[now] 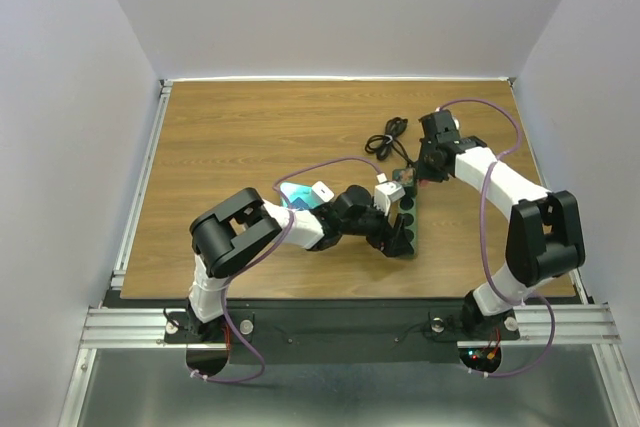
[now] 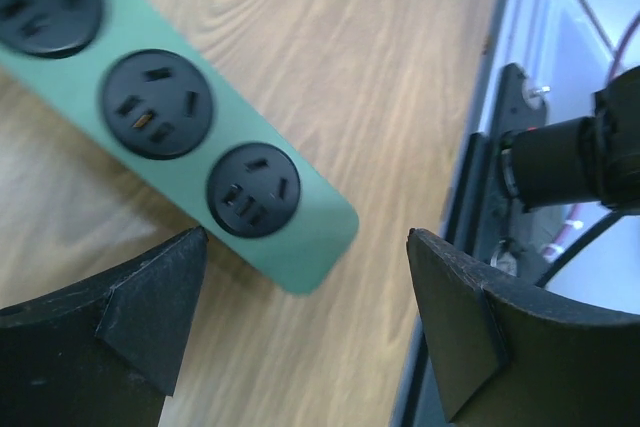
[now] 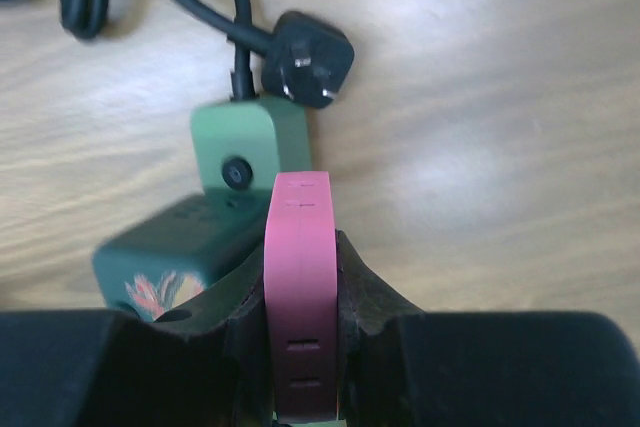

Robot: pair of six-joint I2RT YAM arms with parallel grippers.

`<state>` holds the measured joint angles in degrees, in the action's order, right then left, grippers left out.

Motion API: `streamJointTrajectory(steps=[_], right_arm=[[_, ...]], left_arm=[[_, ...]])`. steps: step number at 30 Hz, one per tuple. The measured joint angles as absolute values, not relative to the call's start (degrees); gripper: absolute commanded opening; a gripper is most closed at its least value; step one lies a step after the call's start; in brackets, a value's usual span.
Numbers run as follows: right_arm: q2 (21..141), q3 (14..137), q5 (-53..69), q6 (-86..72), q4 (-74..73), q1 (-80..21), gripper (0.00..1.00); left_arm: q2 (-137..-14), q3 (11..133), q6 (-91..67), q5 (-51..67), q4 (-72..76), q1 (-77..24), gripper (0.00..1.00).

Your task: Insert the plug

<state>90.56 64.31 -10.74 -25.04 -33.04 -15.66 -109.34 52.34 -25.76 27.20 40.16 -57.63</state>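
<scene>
A green power strip [image 1: 410, 219] with round black sockets lies right of the table's middle. In the left wrist view its near end [image 2: 300, 242] sits between my fingers. My left gripper [image 1: 397, 237] [image 2: 305, 317] is open and empty, low over that end. My right gripper [image 1: 419, 173] [image 3: 300, 247] is shut on a flat pink plug [image 3: 300, 287], held edge-up just above the strip's far end [image 3: 250, 147], where the switch button is. The plug's prongs are hidden.
The strip's black cable [image 1: 388, 137] lies coiled behind it, and its black plug [image 3: 305, 57] rests on the wood. A dark green block with a flower print [image 3: 165, 262] sits on the strip by a white cube [image 1: 388, 190]. A blue-and-white object [image 1: 300, 195] lies by the left arm.
</scene>
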Motion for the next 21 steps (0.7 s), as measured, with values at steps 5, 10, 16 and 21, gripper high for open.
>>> streamJointTrajectory(steps=[5, 10, 16, 21], right_arm=[[93.2, 66.6, -9.8, -24.1, -30.7, -15.7, 0.0], [93.6, 66.7, -11.0, -23.1, -30.3, -15.7, 0.0], [88.2, 66.7, -15.0, -21.8, -32.8, -15.7, 0.0], [79.5, 66.7, -15.2, -21.1, -37.2, -15.7, 0.0]], left_arm=[[-110.9, 54.3, -27.6, 27.8, 41.4, -58.8, 0.91], [-110.7, 54.4, -27.8, 26.3, 40.9, -58.9, 0.91], [-105.0, 53.3, -25.9, 20.3, 33.3, -56.6, 0.91], [-90.0, 49.1, -23.0, 15.2, 27.0, -48.9, 0.92]])
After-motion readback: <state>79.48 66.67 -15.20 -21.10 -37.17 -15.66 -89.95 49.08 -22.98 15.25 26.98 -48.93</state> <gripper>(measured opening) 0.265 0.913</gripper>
